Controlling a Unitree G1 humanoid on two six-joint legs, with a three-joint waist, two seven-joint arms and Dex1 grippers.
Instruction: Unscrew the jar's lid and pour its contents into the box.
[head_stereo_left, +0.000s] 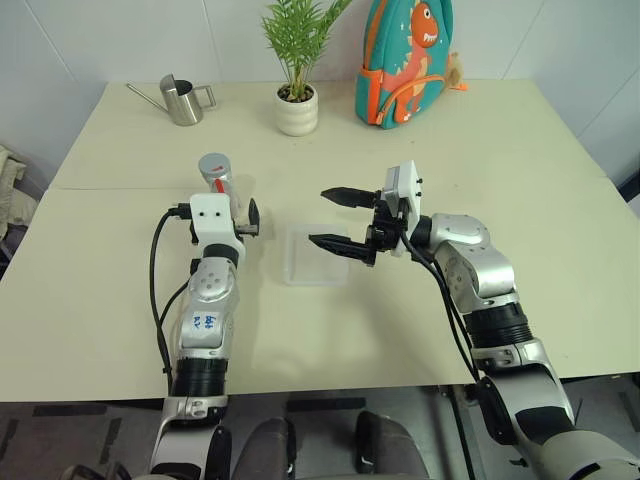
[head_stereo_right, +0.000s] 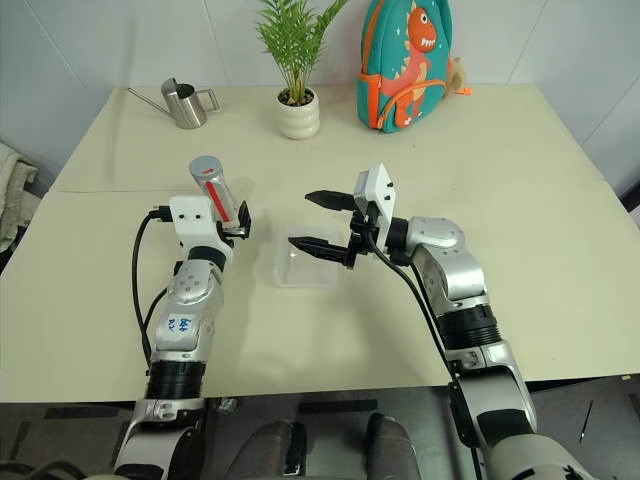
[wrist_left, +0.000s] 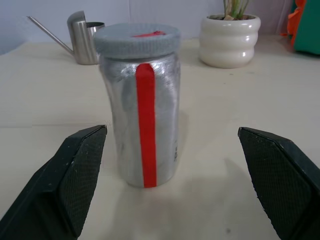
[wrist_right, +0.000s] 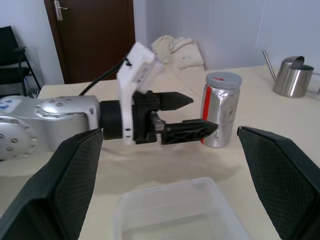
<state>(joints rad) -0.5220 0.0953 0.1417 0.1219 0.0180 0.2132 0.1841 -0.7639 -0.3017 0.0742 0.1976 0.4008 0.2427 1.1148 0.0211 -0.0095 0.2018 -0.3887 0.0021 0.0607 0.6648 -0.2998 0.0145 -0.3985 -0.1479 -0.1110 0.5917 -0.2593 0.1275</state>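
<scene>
Cream tabletop (head_stereo_left: 120, 300) against a white wall carries everything; nothing of the task is judged complete. At the centre of attention, the jar (wrist_left: 144, 120) stands upright on the table with the lid (wrist_left: 136, 40) screwed on and seated level, so unscrewing is not yet begun and pouring remains wholly outstanding; the contents cannot be made out through the jar's body. Just short of the jar, the left gripper (wrist_right: 192, 116) is level with its body, fingers spread wide, one to either side of the jar's line and neither touching it; nothing is held. Beside the jar, toward the robot's right, lies the box (head_stereo_left: 312, 256), flat on the table and with nothing seen in it. Over the far side of the box from the jar hangs the right gripper (head_stereo_left: 338, 220), pointing toward the jar, jaws wide apart and holding nothing. Remaining, by my judgement: grip the jar, turn off the lid, tip the jar over the box. Well beyond the jar, near the back of the table, stand a steel watering can (head_stereo_left: 182, 99), a white plant pot (head_stereo_left: 297, 108) with a green plant, and a teal dinosaur backpack (head_stereo_left: 404, 62); all are well apart from the work. No obstruction lies between either gripper and the jar, though the two grippers are near each other
</scene>
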